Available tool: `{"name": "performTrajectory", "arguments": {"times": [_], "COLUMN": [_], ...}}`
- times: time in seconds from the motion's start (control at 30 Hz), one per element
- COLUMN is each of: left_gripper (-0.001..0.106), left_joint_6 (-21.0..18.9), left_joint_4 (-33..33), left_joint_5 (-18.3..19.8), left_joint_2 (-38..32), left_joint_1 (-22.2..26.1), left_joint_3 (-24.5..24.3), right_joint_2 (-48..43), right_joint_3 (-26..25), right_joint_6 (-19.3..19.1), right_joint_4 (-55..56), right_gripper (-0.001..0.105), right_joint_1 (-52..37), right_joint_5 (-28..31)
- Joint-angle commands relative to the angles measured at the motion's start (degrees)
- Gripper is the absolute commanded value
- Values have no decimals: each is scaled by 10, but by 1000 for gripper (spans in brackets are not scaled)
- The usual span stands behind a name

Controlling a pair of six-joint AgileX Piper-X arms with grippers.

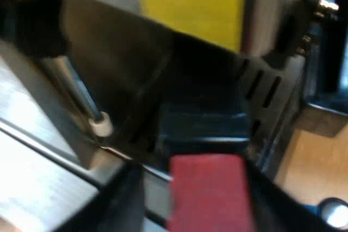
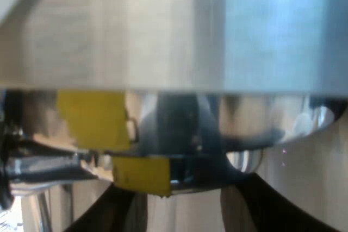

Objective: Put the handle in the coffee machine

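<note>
My left gripper [image 1: 190, 188] is shut on the red end [image 1: 209, 194] of the holder's dark handle [image 1: 204, 126]. The handle runs away from me into the dark underside at the espresso machine's [image 1: 38, 129] front. Where the holder's metal head meets the machine is hidden in shadow. My right gripper [image 2: 179, 202] hangs open just under a curved, shiny metal part [image 2: 217, 123] of the machine, with nothing between its black fingers [image 2: 117, 210]. A brushed steel panel [image 2: 163, 31] rises above that part.
A steam wand with a white tip [image 1: 100, 126] slants down close beside the handle. A slotted dark metal panel [image 1: 266, 88] stands past the handle. A yellow surface [image 1: 190, 1] is on the machine's steel body. A blue round thing [image 1: 331, 213] rests on the wooden tabletop [image 1: 315, 161].
</note>
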Motion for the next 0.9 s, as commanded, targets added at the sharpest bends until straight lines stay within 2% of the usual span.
{"name": "performTrajectory", "arguments": {"times": [0.03, 0.4, 0.53, 0.73, 0.9], "left_gripper": [68, 67, 67, 67, 67], "left_joint_6": [-12, -12, -10, -10, -10], "left_joint_4": [-31, -18, 13, 42, 55], "left_joint_5": [46, 46, 46, 74, 76], "left_joint_2": [-9, -9, -9, -23, -43], "left_joint_1": [-2, -2, -2, -2, -2], "left_joint_3": [-14, -14, -14, -14, -14], "right_joint_2": [-16, -16, -16, -16, -16], "right_joint_3": [-12, -12, -12, -12, -12], "right_joint_6": [-7, -7, -7, -7, -7], "right_joint_4": [-50, -50, -54, -54, -54], "right_gripper": [35, 35, 35, 35, 35], "right_joint_1": [-1, -1, -1, -1, -1], "right_joint_5": [-7, -7, -7, -7, -7]}}
